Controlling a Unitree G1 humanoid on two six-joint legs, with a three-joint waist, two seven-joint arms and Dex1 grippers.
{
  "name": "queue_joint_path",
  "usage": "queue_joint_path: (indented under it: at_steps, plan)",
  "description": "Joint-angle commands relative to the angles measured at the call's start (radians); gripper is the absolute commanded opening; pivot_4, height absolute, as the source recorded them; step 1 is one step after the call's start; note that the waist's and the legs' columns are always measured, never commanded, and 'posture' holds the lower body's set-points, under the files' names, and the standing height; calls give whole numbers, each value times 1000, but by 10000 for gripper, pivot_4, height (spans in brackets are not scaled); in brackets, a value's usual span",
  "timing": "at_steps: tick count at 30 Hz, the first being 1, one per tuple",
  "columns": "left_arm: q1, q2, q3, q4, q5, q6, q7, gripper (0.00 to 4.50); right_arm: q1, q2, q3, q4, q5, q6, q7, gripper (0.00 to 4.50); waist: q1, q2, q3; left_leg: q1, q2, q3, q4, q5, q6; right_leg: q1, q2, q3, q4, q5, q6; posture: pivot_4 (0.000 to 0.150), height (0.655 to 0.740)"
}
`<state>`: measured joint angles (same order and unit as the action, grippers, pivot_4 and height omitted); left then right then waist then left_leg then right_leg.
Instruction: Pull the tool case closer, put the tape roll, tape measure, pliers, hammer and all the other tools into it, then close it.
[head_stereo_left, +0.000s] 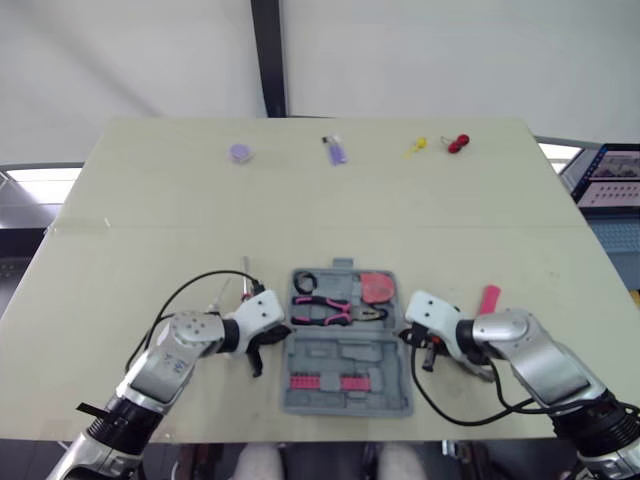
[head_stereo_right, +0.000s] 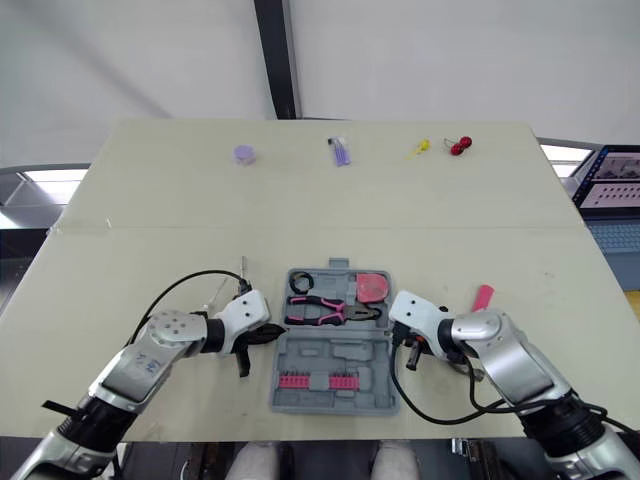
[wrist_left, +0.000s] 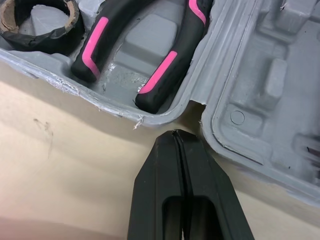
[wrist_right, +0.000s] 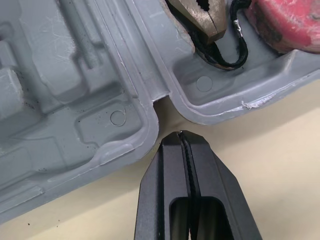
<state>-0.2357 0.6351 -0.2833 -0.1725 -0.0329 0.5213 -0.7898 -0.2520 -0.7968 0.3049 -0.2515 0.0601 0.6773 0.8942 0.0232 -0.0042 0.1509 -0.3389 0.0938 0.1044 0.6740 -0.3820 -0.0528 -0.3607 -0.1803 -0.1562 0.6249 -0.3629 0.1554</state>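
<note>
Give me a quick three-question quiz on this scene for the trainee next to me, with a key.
1. True or false: the pliers already lie inside the open tool case.
2. Which item lies on the table to the right of the case? A) a tape roll B) the pink-handled tool C) a tape measure
3. Fill in: the left gripper and the right gripper, one at each side of the case by its hinge line, both have their fingers ____.

Key: 1 true; 2 B; 3 shut.
</note>
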Motion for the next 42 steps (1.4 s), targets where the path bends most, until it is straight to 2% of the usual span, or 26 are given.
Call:
queue_joint_path:
  at_steps: [1, 5, 8, 11, 14, 21, 26, 29, 35, 39, 42]
  plan:
    - [34, 32, 54, -44, -37, 16, -28, 0, 26, -26, -83, -18, 42, -6, 16, 486, 1, 0, 0, 0, 0, 0, 0, 0, 0, 0, 0, 0, 0, 0, 0, 1500, 7400]
    - [72, 53, 148, -114, -148, 60, -81, 0, 64, -28, -219, -41, 147, 10, 40, 486, 1, 0, 0, 0, 0, 0, 0, 0, 0, 0, 0, 0, 0, 0, 0, 1500, 7400]
    - [109, 80, 310, -162, -282, 117, -124, 0, 139, -42, -415, -40, 281, 24, 88, 486, 4, 0, 0, -1, 0, 0, 0, 0, 0, 0, 0, 0, 0, 0, 0, 1500, 7400]
    - [137, 120, 473, -128, -338, 148, -108, 0, 221, -48, -627, -7, 405, 73, 122, 486, 4, 0, 0, -2, 0, -1, 0, 0, 0, 0, 0, 0, 0, 0, 0, 1500, 7400]
    - [196, 167, 630, -8, -325, 104, -83, 8750, 284, -52, -809, 110, 453, 72, 119, 9099, 2, 0, 0, 0, 0, -1, -1, 0, 0, 1, 0, 0, -1, 0, 0, 1500, 7400]
    - [297, 200, 839, 284, -238, -61, 57, 44739, 305, -23, -1005, 385, 427, -77, 3, 44922, -7, 0, 0, 3, 0, 3, -7, 0, 0, 0, 0, 1, -3, 0, 0, 1500, 7400]
    - [311, 144, 991, 414, -242, -124, 230, 44739, 286, 56, -1049, 549, 378, -271, -143, 44922, -20, -1, 0, 3, 0, 3, -8, 0, 0, 0, 0, 1, -3, 0, 0, 1500, 7400]
    - [316, 119, 1002, 427, -235, -141, 287, 44739, 276, 71, -1036, 591, 370, -321, -166, 44922, -26, -1, 1, 4, 0, 3, -8, 0, 0, 0, 0, 1, -3, 0, 0, 1500, 7400]
    - [320, 94, 977, 376, -255, -128, 295, 44739, 240, 58, -1016, 657, 362, -384, -165, 44922, -36, -1, 1, 4, 0, 4, -8, 0, 0, 0, 0, 1, -3, 0, 0, 1500, 7400]
    - [310, 86, 946, 356, -266, -137, 273, 44739, 216, 58, -998, 622, 395, -392, -117, 44922, -38, -1, 1, 4, 0, 4, -9, 0, 0, 0, 0, 1, -3, 0, 0, 1500, 7400]
    - [298, 51, 907, 343, -304, -187, 207, 44739, 189, 86, -905, 440, 460, -314, -62, 44922, -45, 0, 1, 4, 0, 4, -9, 0, 0, 0, 0, 1, -3, 0, 0, 1500, 7400]
